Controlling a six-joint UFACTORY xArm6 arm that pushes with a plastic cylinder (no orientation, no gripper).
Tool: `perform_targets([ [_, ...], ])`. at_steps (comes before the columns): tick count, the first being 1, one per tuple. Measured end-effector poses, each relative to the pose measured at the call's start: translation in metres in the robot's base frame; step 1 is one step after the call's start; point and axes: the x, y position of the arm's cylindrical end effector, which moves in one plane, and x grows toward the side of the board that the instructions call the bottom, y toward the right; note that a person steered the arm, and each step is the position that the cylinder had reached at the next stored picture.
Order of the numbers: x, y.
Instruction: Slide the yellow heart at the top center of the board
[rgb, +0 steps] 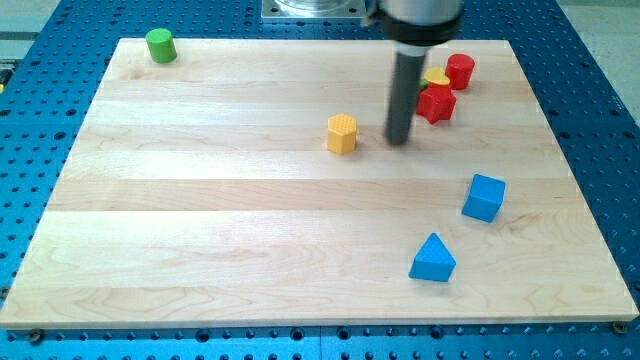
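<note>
My tip (399, 140) rests on the wooden board (200, 200), right of centre in the upper half. A yellow block (342, 133), which looks hexagonal, stands just left of the tip with a small gap. A second yellow block (436, 77) lies up and to the right of the tip, wedged between a red star-like block (436, 103) and a red cylinder (460, 70). Its shape is mostly hidden. The rod stands just left of the red star-like block; I cannot tell whether they touch.
A green cylinder (160, 45) stands at the board's top left corner. A blue cube (484, 197) sits at the right, and a blue triangular block (432, 258) lies below it, toward the view's bottom. A blue perforated table surrounds the board.
</note>
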Motion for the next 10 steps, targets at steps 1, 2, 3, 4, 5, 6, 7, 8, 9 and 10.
perform_targets([
  [1, -0.023, 0.066],
  [2, -0.065, 0.076],
  [3, -0.085, 0.087],
  [4, -0.092, 0.077],
  [5, -0.091, 0.117],
  [6, -0.139, 0.128],
  [7, -0.175, 0.1],
  [8, -0.155, 0.038],
  [9, -0.104, -0.001],
  [10, -0.065, -0.012],
])
